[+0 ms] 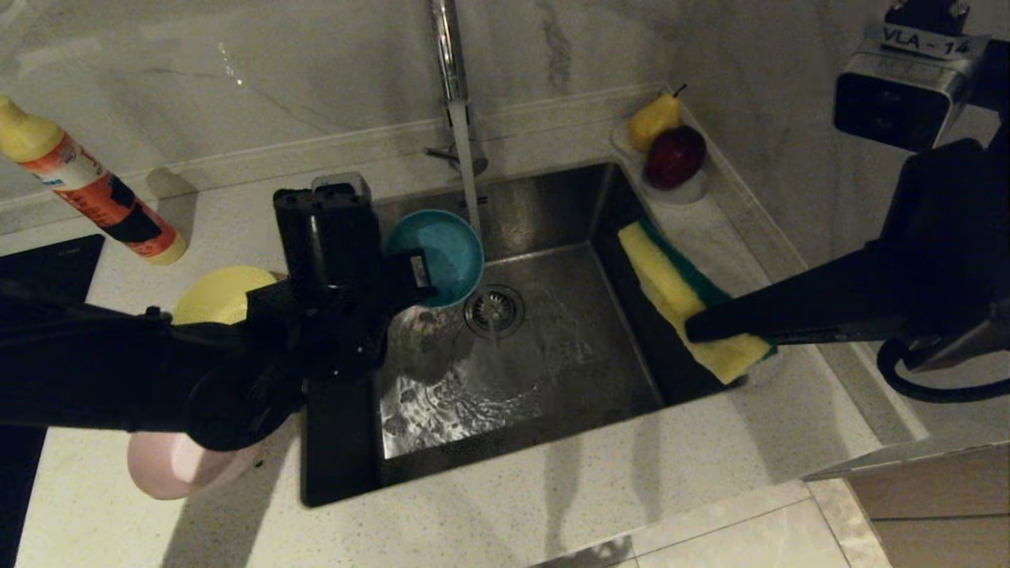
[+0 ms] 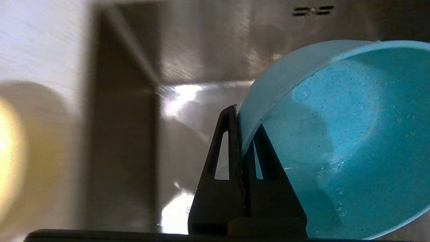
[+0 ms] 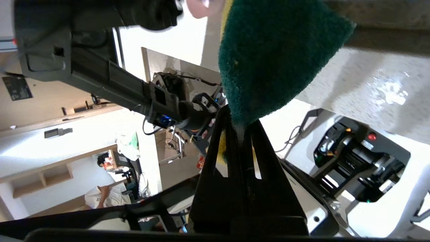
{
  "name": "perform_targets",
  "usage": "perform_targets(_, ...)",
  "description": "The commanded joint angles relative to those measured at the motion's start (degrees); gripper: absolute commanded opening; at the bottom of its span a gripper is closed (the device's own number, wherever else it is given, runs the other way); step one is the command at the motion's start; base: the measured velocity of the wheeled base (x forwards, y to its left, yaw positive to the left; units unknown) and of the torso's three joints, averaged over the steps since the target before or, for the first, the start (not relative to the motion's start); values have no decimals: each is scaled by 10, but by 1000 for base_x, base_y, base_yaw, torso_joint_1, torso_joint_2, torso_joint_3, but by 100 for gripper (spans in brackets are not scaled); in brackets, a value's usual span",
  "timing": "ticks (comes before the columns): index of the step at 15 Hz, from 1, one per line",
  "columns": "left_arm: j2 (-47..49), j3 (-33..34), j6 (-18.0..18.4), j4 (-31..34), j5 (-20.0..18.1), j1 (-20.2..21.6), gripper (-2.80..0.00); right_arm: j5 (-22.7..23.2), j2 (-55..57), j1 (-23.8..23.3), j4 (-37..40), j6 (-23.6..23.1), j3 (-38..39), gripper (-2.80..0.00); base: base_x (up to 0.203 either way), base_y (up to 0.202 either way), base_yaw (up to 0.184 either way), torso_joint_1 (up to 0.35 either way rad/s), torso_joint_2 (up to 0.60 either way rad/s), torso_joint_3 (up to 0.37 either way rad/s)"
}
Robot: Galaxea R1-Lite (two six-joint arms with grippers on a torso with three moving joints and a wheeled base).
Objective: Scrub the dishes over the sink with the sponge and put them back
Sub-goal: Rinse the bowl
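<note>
My left gripper (image 1: 426, 288) is shut on the rim of the light blue bowl (image 1: 438, 256), holding it tilted over the left side of the steel sink (image 1: 552, 371), beside the running water from the tap (image 1: 454, 71). The wrist view shows one finger (image 2: 220, 158) outside the wet blue bowl (image 2: 352, 141) and one inside, with my left gripper (image 2: 242, 134) pinching the wall. My right gripper (image 1: 698, 327) is shut on the sponge (image 1: 682, 296), yellow foam up, above the sink's right edge; its green face (image 3: 272, 57) fills the right wrist view above the right gripper (image 3: 240, 126). A pale yellow bowl (image 1: 221, 293) and a pale pink bowl (image 1: 170, 469) sit on the counter at left.
A dish-soap bottle (image 1: 87, 185) stands at the back left of the counter. A pear (image 1: 653, 120) and a dark red apple (image 1: 675, 156) lie on a small dish at the sink's back right corner. A black hob (image 1: 47, 264) borders the left edge.
</note>
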Motion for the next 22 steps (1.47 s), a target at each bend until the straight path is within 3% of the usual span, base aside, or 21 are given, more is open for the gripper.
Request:
perform_targets(1,33,-79,-72,98,-16,4,-280,3,-12,-6,2,-2,22,-280,0,0,0,0,0,0)
perform_targets(3,48,-128,-141,176,-49,8,-280,4,-18,-13,2,-13,40,-280,0,0,0,0,0,0)
perform_targets(4,57,-141,-154,190,-56,10,-280,5,-20,-13,1,-15,46,-280,0,0,0,0,0,0)
perform_targets(13,63,-146,-186,211,-58,13,-280,6,-28,-13,1,-15,54,-280,0,0,0,0,0,0)
perform_targets(16,42,-147,-207,255,-95,13,-280,6,-30,-13,1,-15,55,-280,0,0,0,0,0,0)
perform_targets(22,22,-119,-223,275,-106,13,-280,6,-29,-13,2,-14,56,-280,0,0,0,0,0,0)
